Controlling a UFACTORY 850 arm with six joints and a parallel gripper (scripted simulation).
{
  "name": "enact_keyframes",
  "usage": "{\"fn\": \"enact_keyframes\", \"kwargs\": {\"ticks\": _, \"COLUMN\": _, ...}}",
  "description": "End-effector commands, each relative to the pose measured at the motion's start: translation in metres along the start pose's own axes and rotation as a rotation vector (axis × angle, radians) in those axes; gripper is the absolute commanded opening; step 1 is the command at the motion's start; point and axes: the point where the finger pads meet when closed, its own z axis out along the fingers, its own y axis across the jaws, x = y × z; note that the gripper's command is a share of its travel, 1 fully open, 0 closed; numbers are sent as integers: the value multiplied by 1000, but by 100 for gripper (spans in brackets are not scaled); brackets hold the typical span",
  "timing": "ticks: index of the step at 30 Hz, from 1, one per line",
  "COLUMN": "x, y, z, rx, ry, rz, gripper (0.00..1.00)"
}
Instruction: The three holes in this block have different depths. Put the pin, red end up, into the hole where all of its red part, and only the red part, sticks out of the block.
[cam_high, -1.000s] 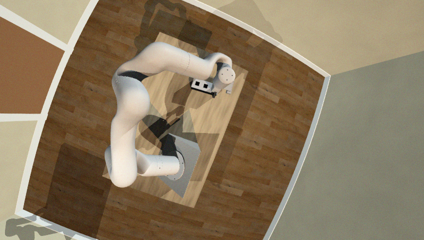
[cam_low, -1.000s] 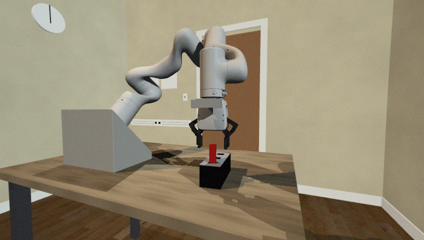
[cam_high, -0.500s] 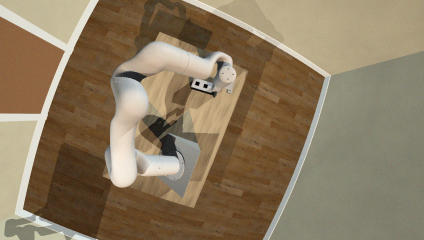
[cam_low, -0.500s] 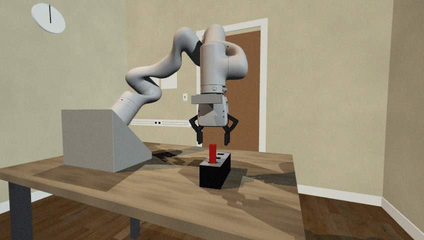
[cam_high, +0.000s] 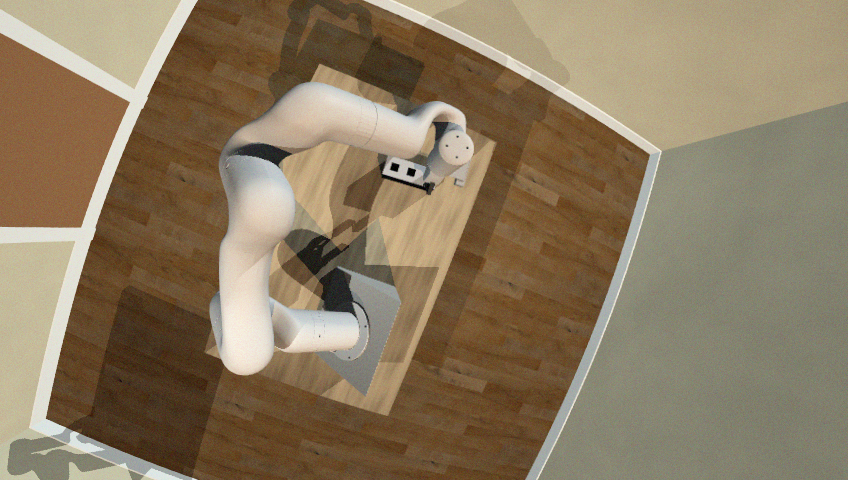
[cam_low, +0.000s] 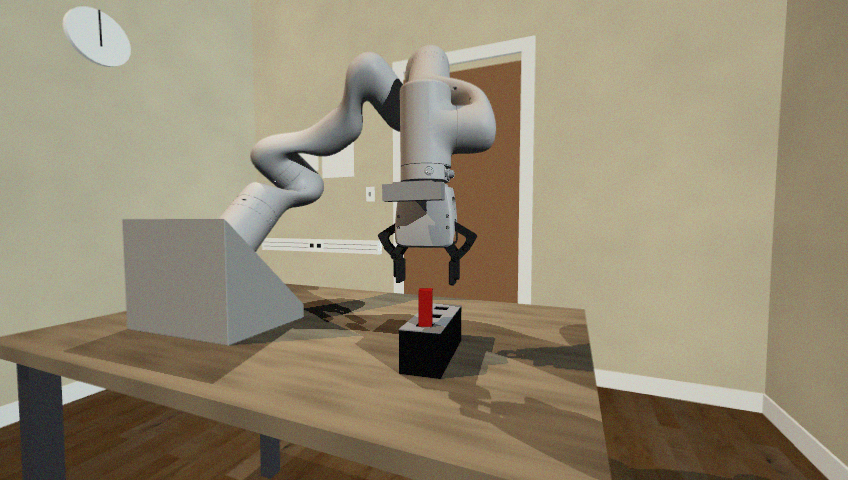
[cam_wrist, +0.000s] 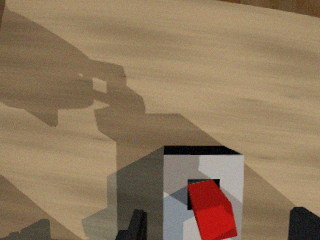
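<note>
Ext. view: the block (cam_high: 414, 164) (cam_low: 421, 352) (cam_wrist: 176, 172) sits on the worktop (cam_high: 423, 230) (cam_low: 309, 386) (cam_wrist: 225, 65) just right of centre, lower half of frame, black sides w/ a light grey top. The pin (cam_low: 425, 307) (cam_wrist: 215, 210) stands in the hole nearest the cam, red end up, approx. upright. Only red shows above the block's top there (can't tell whether all of the red part is out, since the hole hides the rest). The other two holes lie behind it, toward the block's far end, w/ no pin in them.

Fingers (cam_low: 426, 272) are wide open, nothing gripped; they hang above the pin, one each side of it, tips higher than its top & not touching it. Wrist view: block at bottom, right of centre, pin leaning across its hole as seen from here, black fingertips at the bottom edge, left & right of the block, well apart.

Top view: block is upper centre, partly under the arm's wrist end; two square holes visible, pin hidden. Arm (cam_high: 246, 267) (cam_low: 425, 127) loops round the left of the worktop from its base (cam_high: 380, 356) (cam_low: 175, 279), lower centre. Ext. view: base is at left, a grey wedge-shaped block; door (cam_low: 490, 178) & frame stand behind the arm, clock (cam_low: 96, 36) upper left.

fingers (cam_low: 426, 272) now higher above the red pin (cam_low: 425, 307) (cam_wrist: 212, 210), same gap between them, arm's wrist (cam_high: 456, 147) (cam_low: 426, 130) raised
</note>
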Motion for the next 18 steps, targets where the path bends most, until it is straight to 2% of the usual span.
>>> {"fn": "enact_keyframes", "kwargs": {"ticks": 1, "x": 0, "y": 0, "z": -3, "rx": 1, "ry": 0, "rz": 0, "gripper": 100}}
{"fn": "enact_keyframes", "kwargs": {"ticks": 12, "x": 0, "y": 0, "z": -3, "rx": 1, "ry": 0, "rz": 0, "gripper": 100}}
{"fn": "enact_keyframes", "kwargs": {"ticks": 13, "x": 0, "y": 0, "z": -17, "rx": 1, "ry": 0, "rz": 0, "gripper": 100}}
{"fn": "enact_keyframes", "kwargs": {"ticks": 18, "x": 0, "y": 0, "z": -17, "rx": 1, "ry": 0, "rz": 0, "gripper": 100}}
